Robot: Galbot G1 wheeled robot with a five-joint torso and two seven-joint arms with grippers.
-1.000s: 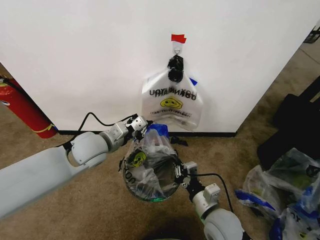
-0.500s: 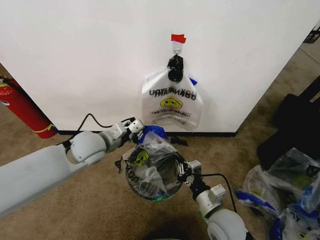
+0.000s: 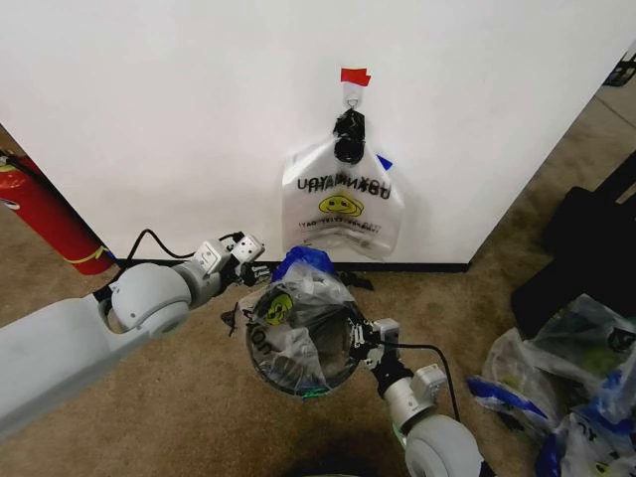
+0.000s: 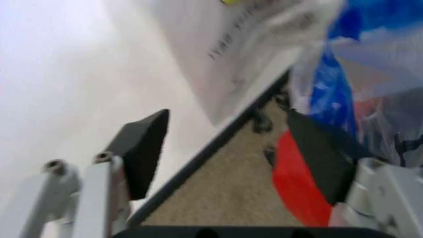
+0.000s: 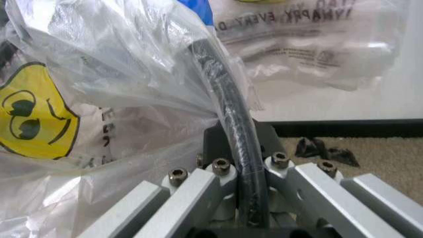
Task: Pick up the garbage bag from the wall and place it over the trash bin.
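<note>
The left gripper (image 3: 260,270) has been withdrawn, jaws wide and empty. The thin translucent blue-handled garbage bag (image 3: 298,316) is draped over the round black wire-mesh trash bin (image 3: 350,360). Bag and rim are pinched by the right gripper (image 3: 360,336)

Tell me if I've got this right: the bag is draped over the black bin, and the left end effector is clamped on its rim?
Not quite. The right end effector clamps the trash bin rim through the garbage bag, per the right wrist view; the left end effector is open, beside it.
</note>
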